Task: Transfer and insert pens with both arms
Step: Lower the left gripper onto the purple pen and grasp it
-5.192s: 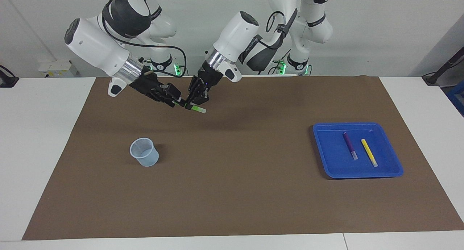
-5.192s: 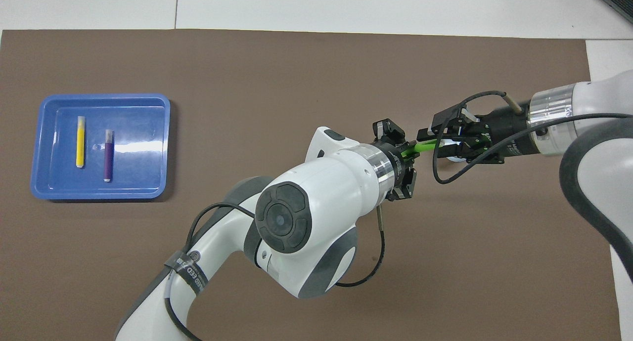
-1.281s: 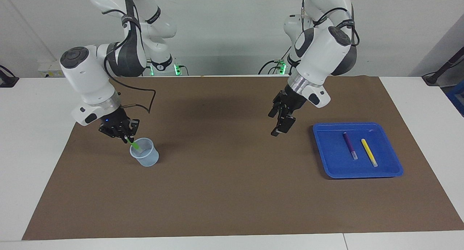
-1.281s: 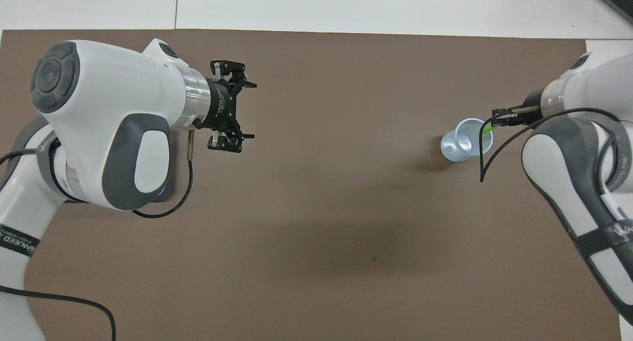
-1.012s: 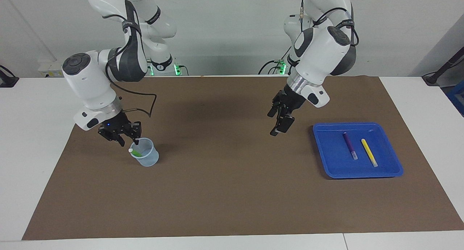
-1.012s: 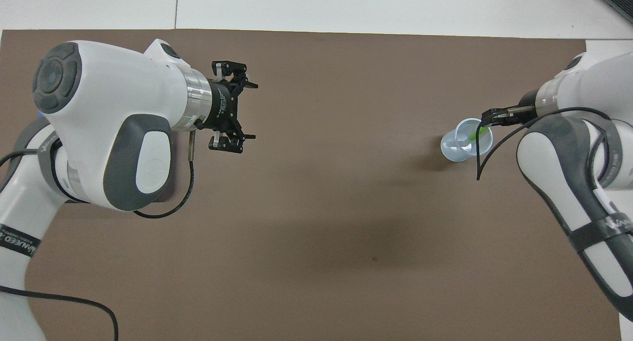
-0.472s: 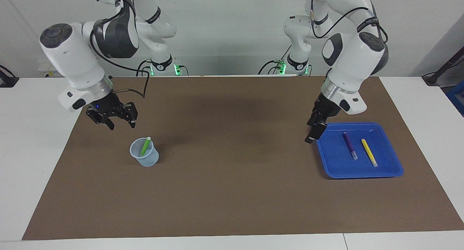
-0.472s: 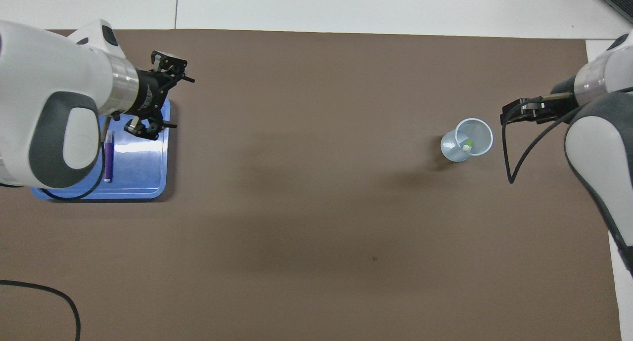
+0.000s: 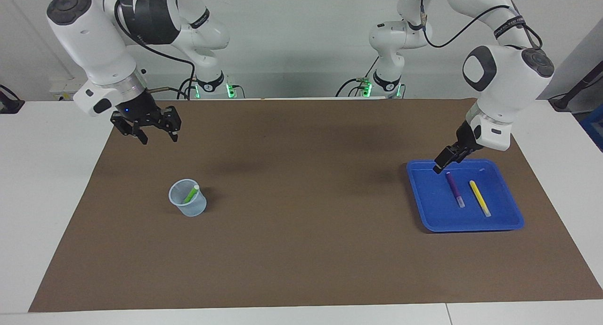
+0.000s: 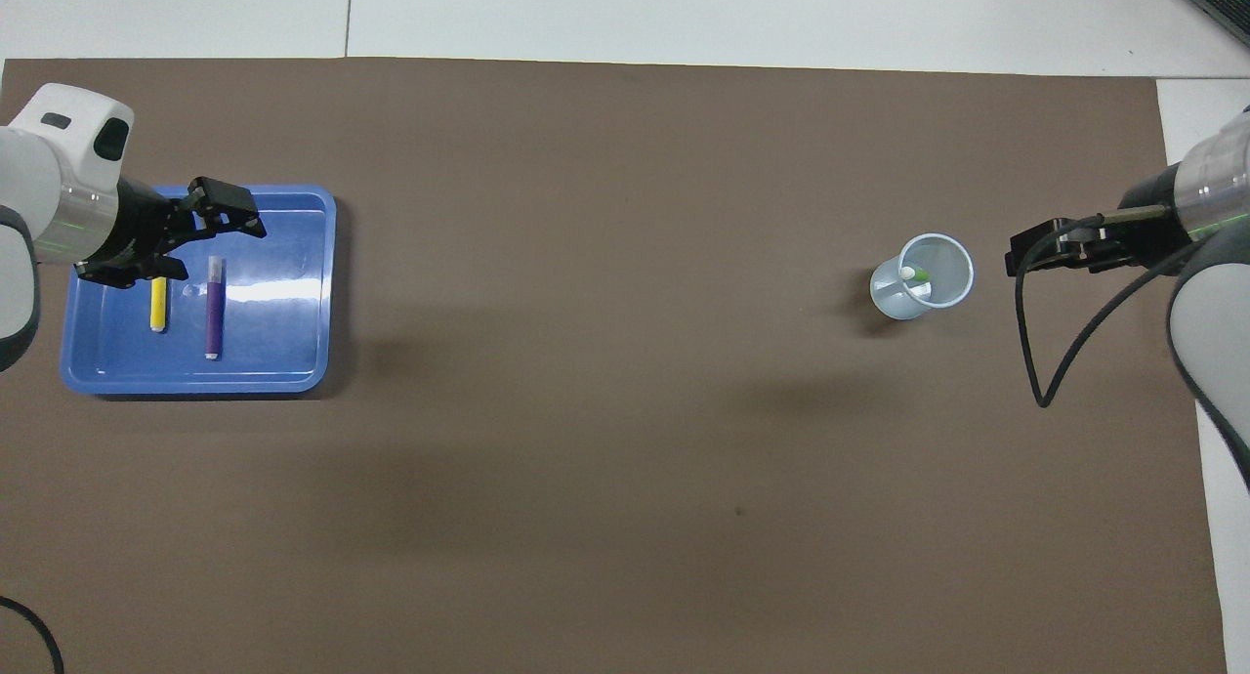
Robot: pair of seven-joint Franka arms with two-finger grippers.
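- You have one pen delivered: the green pen [image 9: 191, 193] stands tilted in the clear cup [image 9: 188, 204], whitish cap up, leaning on the rim.
- Two pens remain. The purple pen [image 9: 455, 189] and the yellow pen [image 9: 479, 198] lie side by side, apart, in the blue tray [image 9: 511, 223] at the left arm's end of the brown mat [image 9: 301, 249]. The yellow one lies toward the tray's outer edge.
- Step in hand, as I judge it: pick-up of the second pen by the left arm.
- Your left gripper [image 9: 440, 166] hangs high above the tray, nearer the purple pen's cap end, not touching it. In the overhead view its fingers [image 10: 234, 227] stand spread, and nothing is between them.
- Your right gripper [image 9: 158, 136] hangs raised over the mat between the cup and the robots, clear of both cup and pen. Its fingers are spread and it carries nothing. This arm waits.
- Next move, in my estimate: bring the left gripper down over the middle of the purple pen's barrel with the fingers across the barrel, then close.
- Note: the pen lies flat on the tray floor, so the fingertips must reach nearly to that floor without striking the rim.
- After that, expect a mid-air handover to the right gripper, then insertion into the cup beside the green pen.
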